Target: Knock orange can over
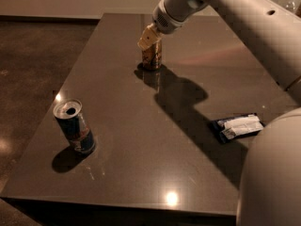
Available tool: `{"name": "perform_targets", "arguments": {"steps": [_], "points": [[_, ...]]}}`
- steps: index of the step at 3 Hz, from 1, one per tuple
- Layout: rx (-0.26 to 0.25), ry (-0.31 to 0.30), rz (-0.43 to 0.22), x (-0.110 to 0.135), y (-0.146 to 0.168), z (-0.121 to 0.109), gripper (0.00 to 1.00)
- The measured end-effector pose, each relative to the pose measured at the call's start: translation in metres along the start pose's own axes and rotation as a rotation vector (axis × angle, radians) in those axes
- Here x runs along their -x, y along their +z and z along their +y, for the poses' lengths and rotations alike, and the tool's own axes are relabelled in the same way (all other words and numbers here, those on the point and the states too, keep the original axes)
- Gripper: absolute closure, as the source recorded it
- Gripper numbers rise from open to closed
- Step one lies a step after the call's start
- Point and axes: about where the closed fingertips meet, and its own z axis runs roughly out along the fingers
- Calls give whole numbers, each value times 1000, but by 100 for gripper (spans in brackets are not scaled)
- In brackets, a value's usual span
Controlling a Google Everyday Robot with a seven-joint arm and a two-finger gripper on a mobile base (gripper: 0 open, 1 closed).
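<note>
The orange can [152,56] stands upright on the dark table [141,140], at the far middle. It is orange-gold with dark markings; its top is hidden by the gripper. My gripper [149,36] hangs from the arm that comes in from the upper right. It sits at the top of the orange can, touching or just over its rim.
A blue-and-silver can [74,126] stands upright near the table's front left. A dark packet with a white label [239,127] lies flat at the right. The robot's pale body [273,173] fills the lower right corner.
</note>
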Motion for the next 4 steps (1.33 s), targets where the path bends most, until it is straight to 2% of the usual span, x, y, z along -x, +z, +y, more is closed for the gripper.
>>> {"name": "perform_targets", "arguments": {"steps": [1,2,3,4], "points": [[12,-18,-6,4,-21,0,86],[44,-60,54,2,-60,6,100],[61,-115,159,-19,-92,18,100],[61,-170,259,-40,-106,27,100]]}}
